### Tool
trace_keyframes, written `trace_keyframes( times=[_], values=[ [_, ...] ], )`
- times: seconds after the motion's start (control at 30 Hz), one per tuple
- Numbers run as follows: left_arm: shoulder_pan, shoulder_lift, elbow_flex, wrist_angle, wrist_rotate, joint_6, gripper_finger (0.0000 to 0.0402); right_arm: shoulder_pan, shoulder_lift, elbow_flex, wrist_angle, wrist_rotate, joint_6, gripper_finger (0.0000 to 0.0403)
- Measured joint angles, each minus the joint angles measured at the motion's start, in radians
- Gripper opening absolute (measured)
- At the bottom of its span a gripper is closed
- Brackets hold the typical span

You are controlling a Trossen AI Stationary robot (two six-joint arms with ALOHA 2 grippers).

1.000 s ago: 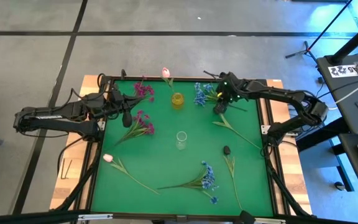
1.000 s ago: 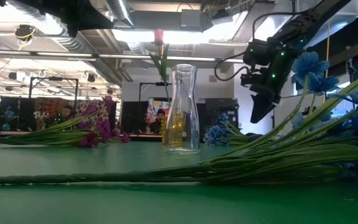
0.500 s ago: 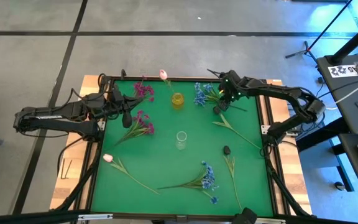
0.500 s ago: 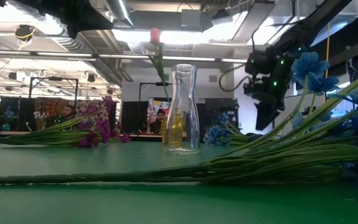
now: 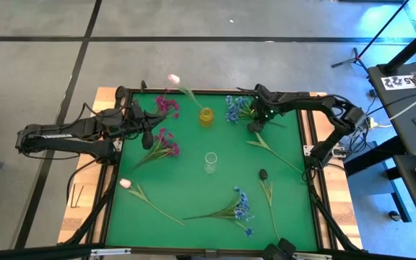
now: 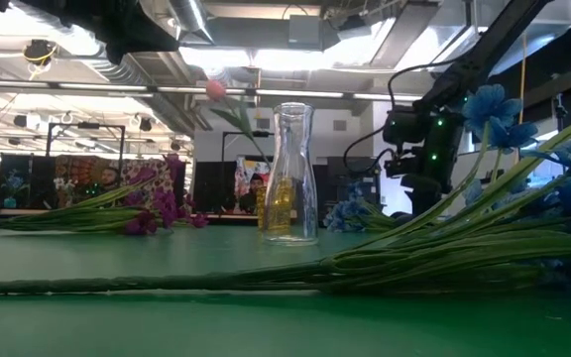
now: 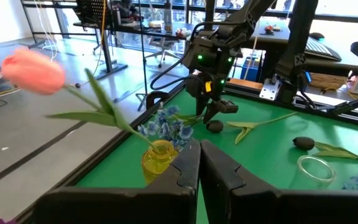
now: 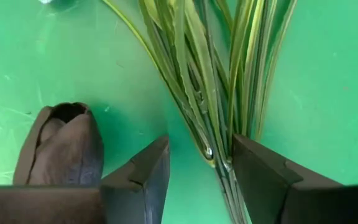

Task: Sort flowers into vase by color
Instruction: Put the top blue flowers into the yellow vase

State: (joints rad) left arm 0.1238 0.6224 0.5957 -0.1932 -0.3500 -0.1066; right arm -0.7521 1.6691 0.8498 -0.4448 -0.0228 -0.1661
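Observation:
A yellow vase [image 5: 206, 115] stands near the table's far edge. It holds one pink tulip [image 5: 173, 78], whose stem leans out toward the far left. A blue-blossom spray [image 5: 237, 108] lies to the vase's right. My right gripper [image 8: 201, 168] is open and low over the spray's green stems [image 8: 210, 124], one finger on either side of them. A dark bud [image 8: 61, 146] lies just beside it. My left gripper [image 7: 199, 168] is shut and empty, and waits at the table's left side [image 5: 144, 133].
A clear glass vase [image 5: 210, 162] stands mid-table. Two magenta clusters [image 5: 166, 144] lie near the left gripper. A second pink tulip [image 5: 125, 183] lies near left, a second blue spray [image 5: 240, 206] at the near side, and a dark-budded stem [image 5: 263, 174] to the right.
The right gripper has sunk toward the table onto the blue spray's stems, and its arm has swung toward the far edge. The pink tulip in the yellow vase has tipped from nearly upright to leaning far left; its foot has stayed in the vase.

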Motion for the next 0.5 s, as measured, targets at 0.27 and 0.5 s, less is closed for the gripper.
trace_keyframes(
  times=[0.27, 0.5],
  values=[
    [0.0, 0.0, 0.0, 0.0, 0.0, -0.018, 0.0006, 0.0, 0.002, 0.0, 0.007, 0.018, 0.0, 0.0169],
    [0.0, 0.0, 0.0, 0.0, 0.0, -0.018, 0.0006, 0.0, 0.002, 0.0, 0.007, 0.023, 0.0, 0.0163]
  ],
)
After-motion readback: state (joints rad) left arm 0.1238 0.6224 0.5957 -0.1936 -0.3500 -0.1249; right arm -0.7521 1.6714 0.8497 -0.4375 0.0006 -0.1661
